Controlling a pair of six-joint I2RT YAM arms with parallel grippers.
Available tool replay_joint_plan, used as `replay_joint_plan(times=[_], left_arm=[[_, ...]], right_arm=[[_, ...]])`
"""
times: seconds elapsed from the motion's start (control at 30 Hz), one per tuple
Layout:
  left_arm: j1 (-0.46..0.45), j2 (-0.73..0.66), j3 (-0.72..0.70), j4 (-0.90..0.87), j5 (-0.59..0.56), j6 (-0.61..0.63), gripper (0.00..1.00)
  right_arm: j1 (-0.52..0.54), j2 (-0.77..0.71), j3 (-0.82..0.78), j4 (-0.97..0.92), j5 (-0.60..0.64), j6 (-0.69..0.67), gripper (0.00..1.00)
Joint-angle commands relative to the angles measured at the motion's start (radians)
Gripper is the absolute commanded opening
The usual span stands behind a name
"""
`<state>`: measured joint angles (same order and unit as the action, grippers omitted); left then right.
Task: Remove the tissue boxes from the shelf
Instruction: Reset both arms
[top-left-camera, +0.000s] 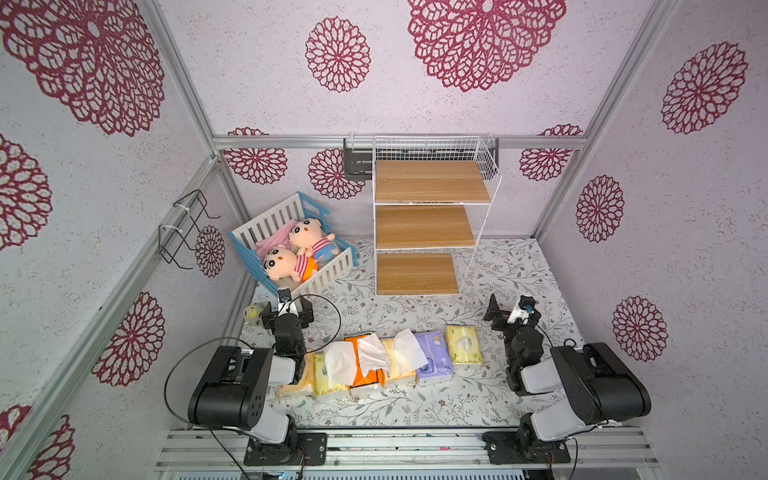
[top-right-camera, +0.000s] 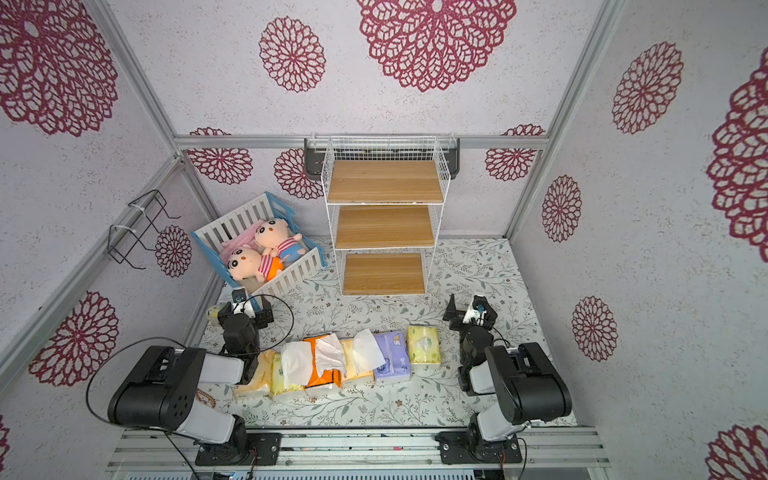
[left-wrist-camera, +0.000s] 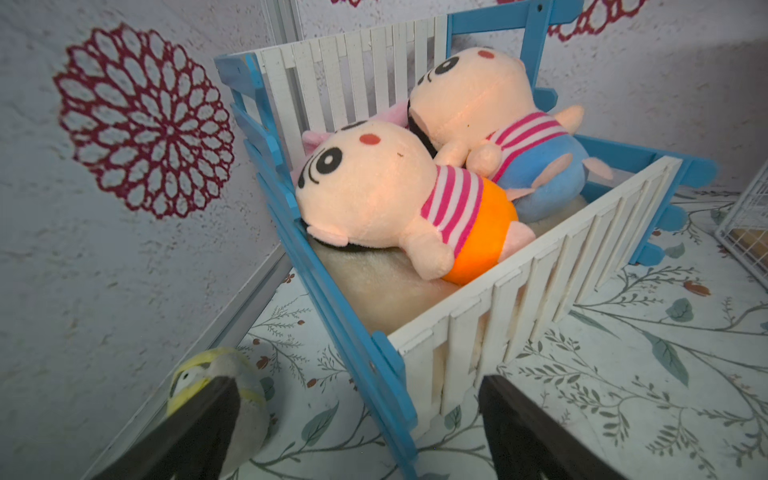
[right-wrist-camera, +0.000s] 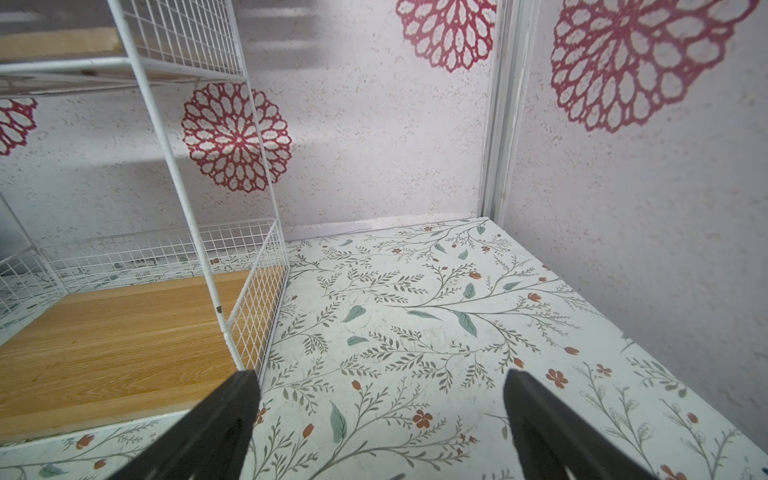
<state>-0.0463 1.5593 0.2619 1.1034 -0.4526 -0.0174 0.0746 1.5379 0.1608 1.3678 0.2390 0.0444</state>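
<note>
Wood boards on all three tiers of the shelf (top-left-camera: 430, 226) are bare in both top views, upper middle of frame. Tissue boxes (top-left-camera: 386, 363) sit in a row on the floral table (top-left-camera: 415, 411), lower middle. They're packed side by side, and several have white tissue hanging out. I count six; the leftmost is partly hidden behind the left arm.

Left gripper (top-left-camera: 287, 313) hangs just in front of the crib (top-left-camera: 291, 245), left of centre. Jaws wide, nothing between them. Its wrist view shows the crib, the dolls (left-wrist-camera: 395, 199) and a small yellow toy (left-wrist-camera: 199, 368) beside one finger.

Right gripper (top-left-camera: 513, 312) is near the shelf's lower right corner, jaws wide, empty.

My read: removal looks done, no pick in hand. Next move, if any: confirm nothing sits behind the wire back of the top tier, which isn't fully visible. Then bring both arms back without clipping the row or the shelf frame.
</note>
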Motion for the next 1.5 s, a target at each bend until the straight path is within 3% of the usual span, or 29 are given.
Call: replay_joint_plan(times=[0.0,0.17,0.3,0.9,1.03,1.47], left_arm=[[0.032,0.024,0.007,0.118,0.045,-0.012,0.97],[0.098,-0.011,0.129,-0.170,0.118,-0.079,0.97],[0.155,-0.013,0.164,-0.247,0.207,-0.120,0.97],[0.158,-0.008,0.166,-0.239,0.222,-0.119,0.97],[0.160,-0.007,0.163,-0.235,0.224,-0.120,0.97],[0.160,-0.010,0.160,-0.231,0.224,-0.119,0.97]], right_arm=[[-0.006,0.001,0.019,0.036,0.001,-0.011,0.99],[-0.006,0.001,0.018,0.037,0.001,-0.011,0.99],[-0.005,0.001,0.018,0.037,0.001,-0.013,0.99],[-0.004,0.001,0.021,0.032,0.000,-0.014,0.99],[-0.005,0.001,0.011,0.052,-0.057,-0.038,0.99],[-0.004,-0.001,0.022,0.031,-0.014,-0.019,0.99]])
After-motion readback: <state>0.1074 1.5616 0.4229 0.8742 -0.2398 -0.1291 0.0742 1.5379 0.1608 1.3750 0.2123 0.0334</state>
